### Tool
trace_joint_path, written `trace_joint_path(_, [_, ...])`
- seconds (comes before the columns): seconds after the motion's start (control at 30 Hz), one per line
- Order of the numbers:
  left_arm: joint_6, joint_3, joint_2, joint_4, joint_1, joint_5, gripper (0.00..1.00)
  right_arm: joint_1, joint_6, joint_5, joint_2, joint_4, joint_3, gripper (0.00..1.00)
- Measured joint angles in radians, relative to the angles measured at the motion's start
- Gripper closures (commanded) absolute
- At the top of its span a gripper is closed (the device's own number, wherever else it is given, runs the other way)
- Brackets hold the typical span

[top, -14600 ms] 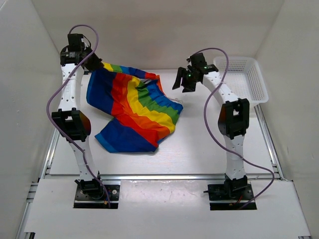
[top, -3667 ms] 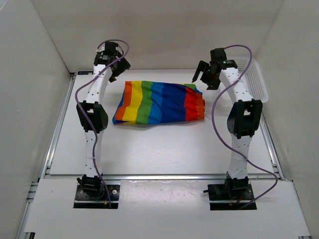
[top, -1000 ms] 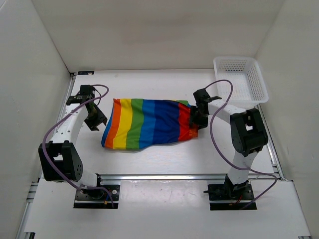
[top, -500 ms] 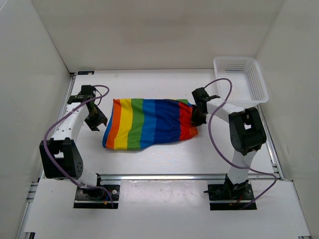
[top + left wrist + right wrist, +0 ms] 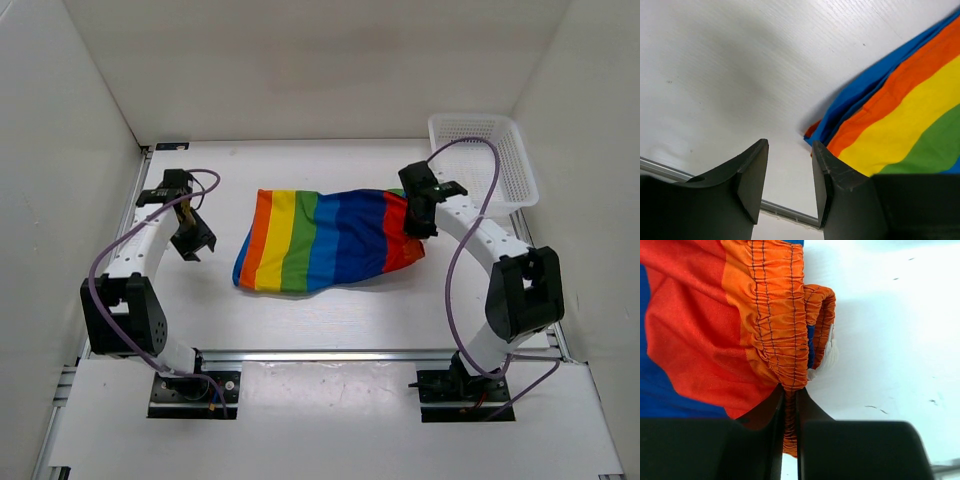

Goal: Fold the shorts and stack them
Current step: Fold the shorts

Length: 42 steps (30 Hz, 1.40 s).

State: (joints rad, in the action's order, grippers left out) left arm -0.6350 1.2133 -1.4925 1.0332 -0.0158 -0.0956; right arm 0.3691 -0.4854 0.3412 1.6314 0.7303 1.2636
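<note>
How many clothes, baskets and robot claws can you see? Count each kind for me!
Shorts: 1
Basket: 1
Grippers: 2, the left gripper and the right gripper
Total: 4

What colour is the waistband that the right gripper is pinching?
Orange with dark stitching; the waistband of the shorts shows best in the right wrist view.

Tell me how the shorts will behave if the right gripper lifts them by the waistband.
Probably floppy: the shorts are creased, with the waistband end held up, so they should drape from the right gripper. Likely light, being thin cloth. The gathered waistband bunches in its pinch, so the grip should hold.
</note>
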Motion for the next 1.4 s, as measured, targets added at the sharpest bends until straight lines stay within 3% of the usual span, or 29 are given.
trace_joint_path(0.17, [0.006,0.002,-0.077,-0.033,0.014,0.014,0.57,0.028,0.024,0.073,-0.001,0.055,0.063,1.00])
trace_joint_path(0.27, [0.003,0.002,-0.160,-0.063,0.048,0.026,0.72,0.061,0.035,0.111,0.000,0.099,0.120,1.00])
trace_joint_path(0.3, [0.002,0.002,-0.190,-0.073,0.063,0.029,0.84,0.074,0.042,0.124,0.003,0.112,0.145,1.00])
trace_joint_path(0.33, [0.000,0.002,-0.215,-0.082,0.077,0.033,0.90,0.089,0.047,0.136,0.009,0.128,0.175,1.00])
trace_joint_path(0.53, [-0.006,0.013,-0.355,-0.122,0.142,0.045,0.90,0.183,0.071,0.225,0.096,0.213,0.382,1.00])
trace_joint_path(0.9, [-0.007,0.119,-0.435,-0.168,0.184,0.097,0.90,0.339,0.085,0.343,0.384,0.395,0.765,1.00])
trace_joint_path(1.2, [0.000,0.127,-0.466,-0.186,0.188,0.137,0.90,0.460,0.103,0.301,0.610,0.496,1.160,1.00])
trace_joint_path(1.23, [0.000,0.127,-0.466,-0.187,0.188,0.138,0.90,0.469,0.103,0.275,0.627,0.492,1.183,0.98])
trace_joint_path(1.27, [0.000,0.126,-0.466,-0.189,0.188,0.138,0.90,0.476,0.104,0.241,0.639,0.482,1.200,0.89])
trace_joint_path(1.3, [0.000,0.126,-0.466,-0.190,0.188,0.139,0.90,0.482,0.105,0.204,0.649,0.467,1.209,0.55])
trace_joint_path(1.33, [0.000,0.125,-0.466,-0.191,0.188,0.139,0.90,0.486,0.099,0.159,0.653,0.442,1.211,0.39])
trace_joint_path(1.4, [-0.001,0.122,-0.465,-0.195,0.188,0.140,0.90,0.489,0.103,0.052,0.652,0.388,1.204,0.19])
